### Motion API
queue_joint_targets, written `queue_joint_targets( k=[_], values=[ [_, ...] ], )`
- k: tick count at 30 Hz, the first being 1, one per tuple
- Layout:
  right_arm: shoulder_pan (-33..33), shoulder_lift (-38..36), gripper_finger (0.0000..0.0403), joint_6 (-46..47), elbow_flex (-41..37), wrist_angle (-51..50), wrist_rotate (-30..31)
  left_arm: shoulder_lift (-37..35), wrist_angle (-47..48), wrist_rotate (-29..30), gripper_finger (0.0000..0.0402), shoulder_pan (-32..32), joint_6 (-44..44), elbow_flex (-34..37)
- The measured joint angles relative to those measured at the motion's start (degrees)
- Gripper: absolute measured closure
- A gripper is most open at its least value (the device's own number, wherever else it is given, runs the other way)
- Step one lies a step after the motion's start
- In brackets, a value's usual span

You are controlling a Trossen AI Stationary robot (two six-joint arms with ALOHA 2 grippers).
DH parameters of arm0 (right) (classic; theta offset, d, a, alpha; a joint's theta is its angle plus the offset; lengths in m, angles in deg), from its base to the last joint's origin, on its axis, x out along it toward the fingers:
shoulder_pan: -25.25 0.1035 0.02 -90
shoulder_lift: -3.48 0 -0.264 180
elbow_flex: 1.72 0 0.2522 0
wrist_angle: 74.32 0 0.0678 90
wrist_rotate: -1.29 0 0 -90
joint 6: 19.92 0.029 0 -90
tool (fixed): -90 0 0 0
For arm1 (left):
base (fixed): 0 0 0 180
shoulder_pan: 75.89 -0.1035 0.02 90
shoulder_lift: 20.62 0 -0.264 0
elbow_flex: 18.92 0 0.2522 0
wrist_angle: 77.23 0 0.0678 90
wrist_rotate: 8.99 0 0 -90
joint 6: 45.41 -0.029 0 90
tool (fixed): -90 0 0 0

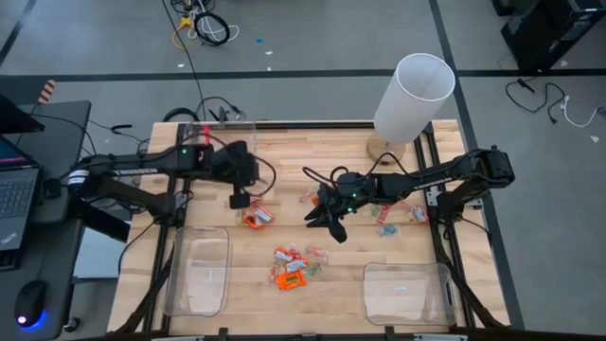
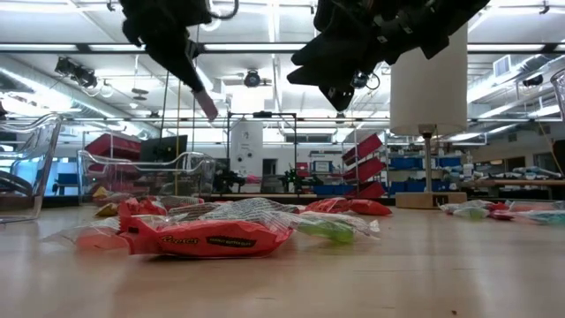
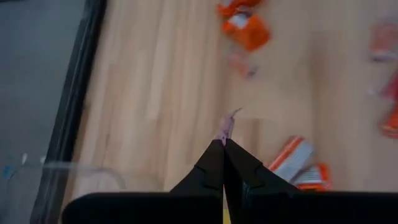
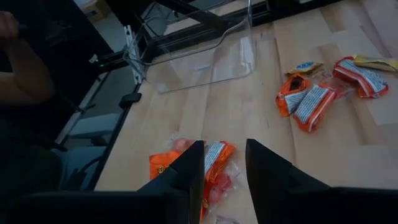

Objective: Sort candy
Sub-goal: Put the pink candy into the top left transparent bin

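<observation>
While the left gripper (image 1: 240, 201) pinched a pink candy (image 3: 225, 126) just beside the orange pile (image 1: 257, 218), the right gripper (image 1: 327, 224) hung parted near it. That thin wrapper-edge hold could slip, dropping the candy short of the clear bin (image 1: 197, 270).

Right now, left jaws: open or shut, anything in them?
Shut. In the left wrist view the left gripper has its jaws pressed together, with a small pink candy pinched at the tips, above the wooden table.

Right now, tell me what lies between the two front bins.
In the high view, a cluster of orange candy lies on the table between the left bin and the right bin; bare wood flanks it.
</observation>
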Motion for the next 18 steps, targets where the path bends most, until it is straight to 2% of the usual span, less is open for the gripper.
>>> queue_joint_targets(
  k=[11,18],
  values=[
    [0.00,0.00,0.0300,-0.68,0.00,0.04,0.00,0.07,5.92,1.06,0.0401,-11.69,-0.22,0.02],
    [0.00,0.01,0.0300,-1.00,0.02,0.04,0.02,0.07,10.36,8.52,0.0401,-19.51,-0.89,0.02]
  ],
)
